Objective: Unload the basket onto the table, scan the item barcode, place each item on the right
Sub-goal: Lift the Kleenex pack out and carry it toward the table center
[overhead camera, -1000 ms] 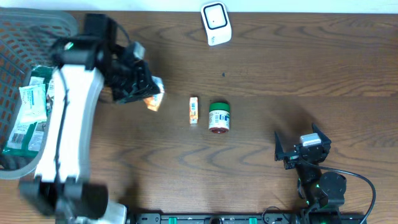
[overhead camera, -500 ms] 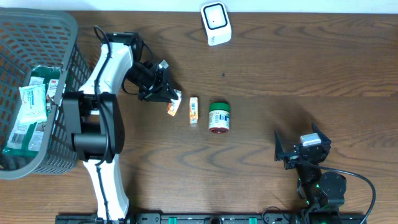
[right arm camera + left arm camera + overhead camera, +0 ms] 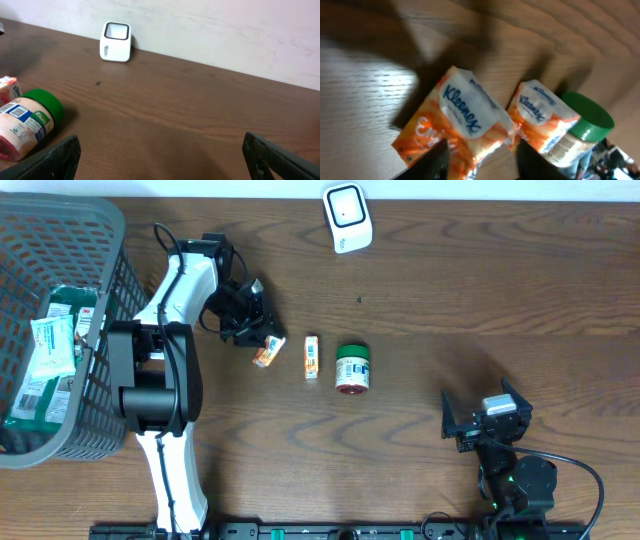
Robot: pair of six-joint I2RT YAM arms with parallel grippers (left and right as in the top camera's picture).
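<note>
Tissue pack (image 3: 265, 352) is lying on tabletop (image 3: 450, 300), left tool (image 3: 256, 336) gaping over it, right tool (image 3: 478, 412) gaping too, empty; prob. laying-out step; next needing barcode facing far scanner (image 3: 347, 217).

Table (image 3: 500, 300), tissue packs (image 3: 266, 351) (two), jar (image 3: 352, 368), scanner (image 3: 347, 217)

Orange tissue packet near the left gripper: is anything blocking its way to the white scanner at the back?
Nothing visible does. The tissue packet lies at the left gripper, and only bare table separates it from the scanner. The second packet and the green-lidded jar sit beside it, off that line.
</note>
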